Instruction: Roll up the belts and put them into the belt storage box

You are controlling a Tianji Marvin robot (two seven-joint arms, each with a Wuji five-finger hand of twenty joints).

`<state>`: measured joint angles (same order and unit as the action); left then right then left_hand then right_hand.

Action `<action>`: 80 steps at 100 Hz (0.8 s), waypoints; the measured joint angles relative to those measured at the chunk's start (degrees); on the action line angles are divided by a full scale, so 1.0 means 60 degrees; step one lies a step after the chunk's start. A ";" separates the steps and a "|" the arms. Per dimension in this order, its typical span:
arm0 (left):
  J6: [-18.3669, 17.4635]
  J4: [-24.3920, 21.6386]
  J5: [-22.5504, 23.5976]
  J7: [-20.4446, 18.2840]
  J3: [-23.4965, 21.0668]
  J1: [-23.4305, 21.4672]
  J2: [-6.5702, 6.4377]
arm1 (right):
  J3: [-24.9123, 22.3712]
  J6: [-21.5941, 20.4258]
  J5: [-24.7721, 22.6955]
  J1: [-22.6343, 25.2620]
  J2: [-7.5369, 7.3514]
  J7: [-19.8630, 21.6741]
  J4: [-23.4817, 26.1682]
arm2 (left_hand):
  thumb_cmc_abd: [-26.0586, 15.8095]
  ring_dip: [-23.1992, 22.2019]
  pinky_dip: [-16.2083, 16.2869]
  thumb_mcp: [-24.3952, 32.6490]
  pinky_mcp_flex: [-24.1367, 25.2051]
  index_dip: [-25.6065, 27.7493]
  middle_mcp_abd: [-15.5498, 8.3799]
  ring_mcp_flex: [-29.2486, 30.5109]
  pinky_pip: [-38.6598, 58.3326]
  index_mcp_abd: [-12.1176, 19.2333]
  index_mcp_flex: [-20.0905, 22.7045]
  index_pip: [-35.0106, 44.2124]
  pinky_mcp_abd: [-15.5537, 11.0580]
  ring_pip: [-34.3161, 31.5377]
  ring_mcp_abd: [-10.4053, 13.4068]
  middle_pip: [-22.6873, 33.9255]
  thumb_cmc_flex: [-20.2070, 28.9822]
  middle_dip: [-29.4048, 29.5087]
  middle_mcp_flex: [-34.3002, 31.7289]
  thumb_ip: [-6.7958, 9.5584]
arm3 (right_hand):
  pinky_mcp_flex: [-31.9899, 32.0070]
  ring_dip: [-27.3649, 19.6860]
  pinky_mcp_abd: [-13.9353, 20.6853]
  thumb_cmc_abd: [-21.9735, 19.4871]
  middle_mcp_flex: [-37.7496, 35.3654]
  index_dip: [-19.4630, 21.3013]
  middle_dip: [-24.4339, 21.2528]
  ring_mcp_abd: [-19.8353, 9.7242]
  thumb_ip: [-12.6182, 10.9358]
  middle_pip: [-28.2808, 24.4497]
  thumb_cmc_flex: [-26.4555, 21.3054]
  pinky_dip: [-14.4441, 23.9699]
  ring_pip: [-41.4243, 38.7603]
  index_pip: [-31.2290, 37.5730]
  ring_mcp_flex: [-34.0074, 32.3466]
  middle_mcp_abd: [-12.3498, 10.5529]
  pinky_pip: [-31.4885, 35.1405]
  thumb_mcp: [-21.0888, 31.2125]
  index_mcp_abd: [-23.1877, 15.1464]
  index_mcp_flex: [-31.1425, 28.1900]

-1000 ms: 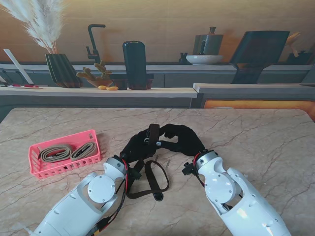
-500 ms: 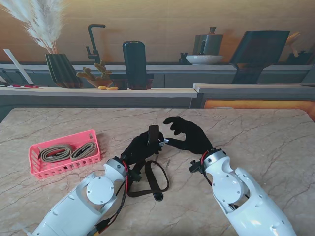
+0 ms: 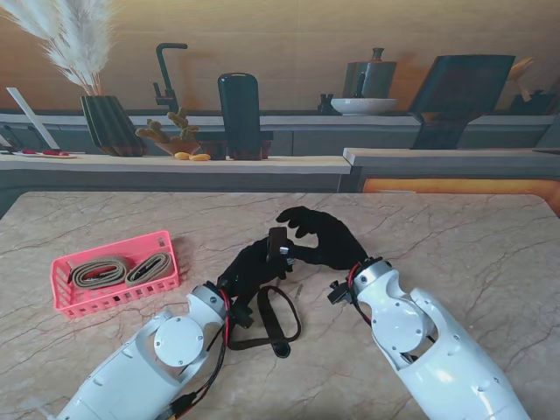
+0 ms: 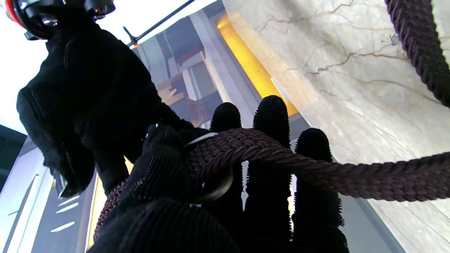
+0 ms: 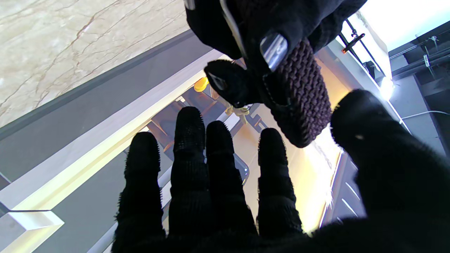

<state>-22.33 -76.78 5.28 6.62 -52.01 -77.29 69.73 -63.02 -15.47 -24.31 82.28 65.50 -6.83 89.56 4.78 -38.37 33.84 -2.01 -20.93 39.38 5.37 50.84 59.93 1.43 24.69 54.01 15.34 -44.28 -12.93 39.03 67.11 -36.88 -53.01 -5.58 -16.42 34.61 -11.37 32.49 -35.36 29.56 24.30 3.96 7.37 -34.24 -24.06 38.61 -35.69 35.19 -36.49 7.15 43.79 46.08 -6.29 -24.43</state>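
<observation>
A dark brown woven belt (image 3: 278, 240) is held up off the marble table (image 3: 455, 245) by my left hand (image 3: 249, 267), which is shut on it. The belt's tip stands upright above the fingers. The rest hangs in a loop (image 3: 296, 322) lying on the table nearer to me. In the left wrist view the strap (image 4: 316, 172) crosses my fingers beside a metal ring (image 4: 218, 186). My right hand (image 3: 322, 238) hovers just right of the tip, open. Its fingers (image 5: 190, 154) are spread, with the belt tip (image 5: 302, 95) close to them but untouched.
A pink slatted storage box (image 3: 63, 284) sits at the left of the table with two rolled beige belts (image 3: 98, 273) (image 3: 149, 267) inside. A counter with a vase, a dark bottle and kitchenware runs behind the table's far edge.
My right hand let go of the belt tip and pulled away to the right. It has now come back close to the tip, fingers spread. The left hand kept its hold.
</observation>
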 measured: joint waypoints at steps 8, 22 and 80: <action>-0.0002 0.0000 0.0046 -0.0004 0.0008 0.0001 -0.0007 | 0.0112 0.0007 0.0054 -0.0127 0.0009 0.0059 -0.0058 | 0.0000 -0.0003 0.0001 0.0000 -0.0002 0.0000 0.0000 0.0072 0.0003 0.0000 0.0000 0.0000 0.0000 -0.0061 0.0000 0.0017 0.0001 -0.0040 -0.0001 0.0000 | 0.0000 -0.0025 0.0000 0.0003 -0.0463 -0.0031 -0.0018 -0.0021 0.0000 0.0010 -0.0007 -0.0006 0.0005 0.0026 -0.0017 -0.0096 0.0000 0.0325 0.0024 -0.0428; -0.0013 0.0003 0.0088 -0.0034 0.0012 0.0009 -0.0019 | 0.0258 0.0046 0.0265 -0.0292 0.0012 0.0318 -0.0139 | 0.0000 -0.0005 0.0001 0.0000 -0.0002 -0.0001 0.0000 0.0074 0.0004 -0.0005 0.0108 -0.0006 0.0001 -0.0114 0.0000 0.0021 0.0002 -0.0103 -0.0002 0.0000 | -0.0078 -0.0025 -0.0015 0.0006 -0.1893 -0.0106 -0.0043 -0.0104 0.0000 0.0082 -0.0134 -0.0012 -0.0020 0.0553 -0.0558 -0.0392 0.0000 0.1065 -0.0385 -0.1637; -0.0053 0.0283 0.1627 0.0573 -0.0130 0.0157 0.0014 | -0.0219 0.1477 0.2275 0.0121 0.0141 0.0711 0.0772 | 0.3181 0.0359 -0.0090 0.5401 0.0985 -0.0811 -0.0023 -0.1892 -0.0895 -0.0057 -0.0247 -0.2285 0.0005 0.1893 0.0200 -0.1656 -0.5291 0.0892 0.1956 0.0146 | -0.0557 0.0226 -0.0274 0.0756 -0.5052 -0.2447 -0.0224 0.0089 0.1079 0.0349 -0.1728 -0.0214 -0.0757 0.2769 -0.1911 -0.0559 0.0153 0.0862 -0.1268 -0.3630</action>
<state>-22.65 -75.08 15.04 10.06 -52.79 -76.35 69.82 -64.34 -6.61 -10.66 83.01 66.35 -2.56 94.19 23.86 -36.22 33.30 30.40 -15.02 34.52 5.23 39.49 54.56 1.09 23.20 40.30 15.38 -32.92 -11.73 29.10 35.36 -31.52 -41.27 -4.71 -19.77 35.96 -13.02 37.02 -65.67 14.88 22.95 4.49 13.85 -32.15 -34.43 37.32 -40.23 51.80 -47.95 3.80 44.71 51.25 -13.90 -46.21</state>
